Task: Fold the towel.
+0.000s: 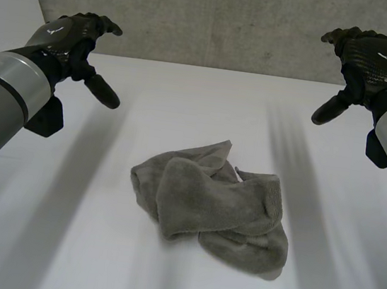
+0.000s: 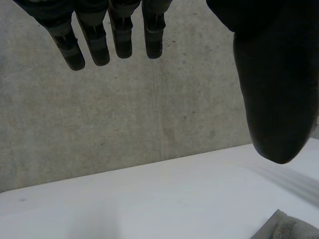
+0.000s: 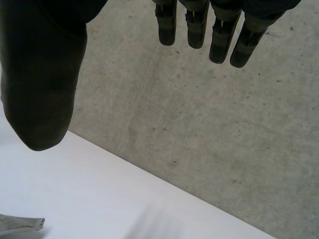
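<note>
A grey towel (image 1: 213, 202) lies crumpled in a heap on the white table (image 1: 186, 94), near the middle. My left hand (image 1: 75, 40) hovers high at the far left, well clear of the towel, with its fingers (image 2: 92, 40) straight and its thumb (image 2: 274, 99) spread wide, holding nothing. Over at the far right my right hand (image 1: 368, 61) hangs just as high, fingers (image 3: 219, 35) straight and thumb (image 3: 42, 94) apart, empty too. A corner of the towel (image 2: 289, 228) shows below the left thumb, and another bit of towel (image 3: 17, 224) below the right thumb.
A grey concrete wall (image 1: 217, 19) rises behind the table's far edge. Bare white tabletop surrounds the towel on all sides.
</note>
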